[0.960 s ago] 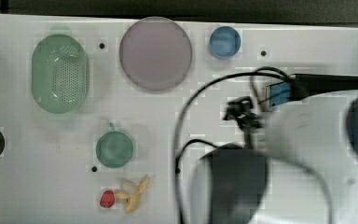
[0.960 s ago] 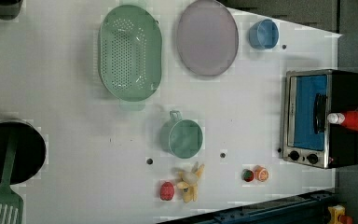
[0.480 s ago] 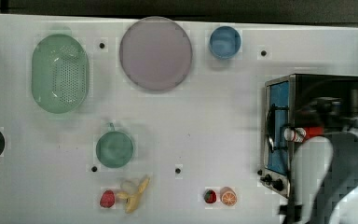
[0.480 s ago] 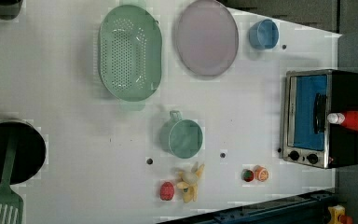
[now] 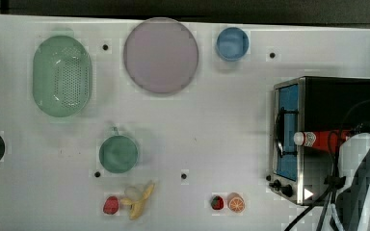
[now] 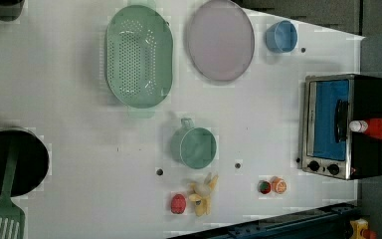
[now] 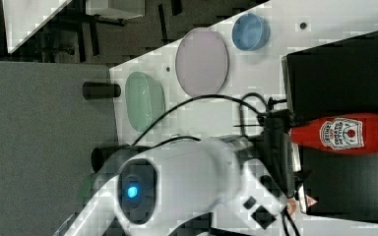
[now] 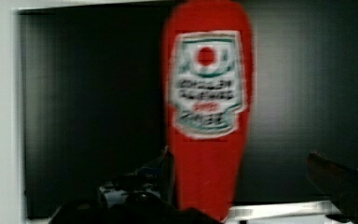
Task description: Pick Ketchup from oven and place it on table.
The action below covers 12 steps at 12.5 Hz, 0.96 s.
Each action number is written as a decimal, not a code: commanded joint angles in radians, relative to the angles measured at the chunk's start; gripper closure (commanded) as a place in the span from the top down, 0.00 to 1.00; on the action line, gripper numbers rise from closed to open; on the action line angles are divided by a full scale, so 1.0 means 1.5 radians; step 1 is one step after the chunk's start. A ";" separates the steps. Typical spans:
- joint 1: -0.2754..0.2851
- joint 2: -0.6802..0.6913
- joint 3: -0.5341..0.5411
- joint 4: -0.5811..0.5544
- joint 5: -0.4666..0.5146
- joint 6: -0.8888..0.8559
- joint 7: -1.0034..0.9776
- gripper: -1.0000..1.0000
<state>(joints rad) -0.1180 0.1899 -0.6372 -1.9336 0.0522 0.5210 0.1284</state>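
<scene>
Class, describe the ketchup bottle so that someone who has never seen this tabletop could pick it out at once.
Find the black toaster oven with the blue glass door, at the top view's right edge of the white table. The ketchup bottle lies on its side on the oven's dark top, white cap toward the door side. It is long, slim and labelled, unlike the small red strawberry toy on the table.
</scene>
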 commanded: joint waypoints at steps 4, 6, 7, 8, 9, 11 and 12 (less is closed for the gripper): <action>-0.013 0.041 0.001 0.055 0.024 0.060 -0.042 1.00; -0.018 0.083 0.000 0.053 0.058 0.058 -0.085 1.00; -0.018 0.092 0.002 0.053 0.070 0.063 -0.085 1.00; -0.019 0.102 0.000 0.053 0.084 0.067 -0.085 1.00; -0.022 0.111 0.000 0.053 0.093 0.069 -0.085 1.00; -0.024 0.112 0.000 0.053 0.093 0.073 -0.085 1.00; -0.024 0.113 0.001 0.052 0.093 0.072 -0.085 0.87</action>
<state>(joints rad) -0.1560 0.3958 -0.6367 -1.8828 0.1885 0.6255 0.0584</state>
